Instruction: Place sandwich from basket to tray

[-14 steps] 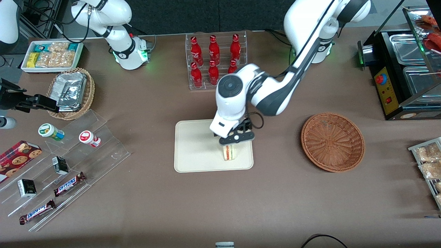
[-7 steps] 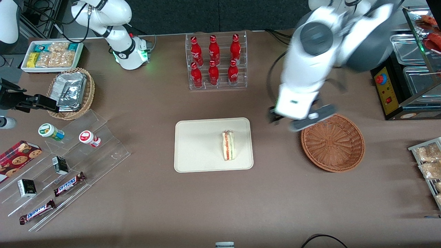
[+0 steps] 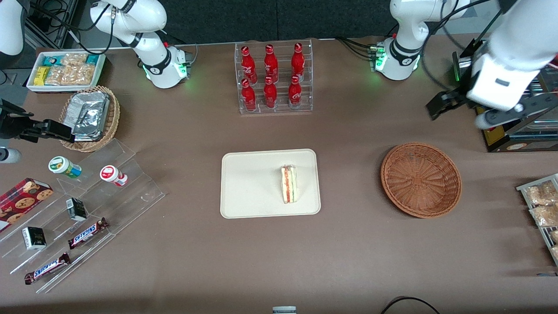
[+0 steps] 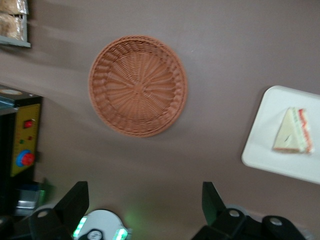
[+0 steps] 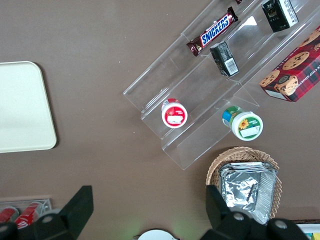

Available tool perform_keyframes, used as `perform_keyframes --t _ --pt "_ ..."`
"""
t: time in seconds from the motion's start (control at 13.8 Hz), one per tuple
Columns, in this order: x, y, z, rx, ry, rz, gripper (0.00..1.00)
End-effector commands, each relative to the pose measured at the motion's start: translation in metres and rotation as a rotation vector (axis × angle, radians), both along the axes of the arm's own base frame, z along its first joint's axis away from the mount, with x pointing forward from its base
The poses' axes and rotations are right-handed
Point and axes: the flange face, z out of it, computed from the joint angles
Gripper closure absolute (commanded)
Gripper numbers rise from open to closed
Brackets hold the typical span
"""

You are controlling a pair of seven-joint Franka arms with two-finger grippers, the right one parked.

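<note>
One sandwich lay on the cream tray, at the end of the tray toward the working arm, its red and green filling edge showing. The reddish-brown wicker basket sat apart from the tray on the brown table, holding nothing. The left end effector hung high above the table near the black appliance, its fingers spread wide with nothing between them, well apart from both basket and tray.

Woven wicker basket; smooth, seemingly plastic tray; gripper raised.
</note>
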Motion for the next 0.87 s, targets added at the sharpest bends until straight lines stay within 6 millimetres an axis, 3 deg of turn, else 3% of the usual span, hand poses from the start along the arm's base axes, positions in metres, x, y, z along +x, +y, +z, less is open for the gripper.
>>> perform_keyframes --t 0.0,0.36,0.8 --pt "-0.023 0.040 0.003 -0.021 0.013 -0.053 0.00" --pt "-0.035 0.107 0.008 -0.087 0.045 -0.142 0.00" --pt "-0.024 0.109 0.009 -0.088 0.034 -0.146 0.00"
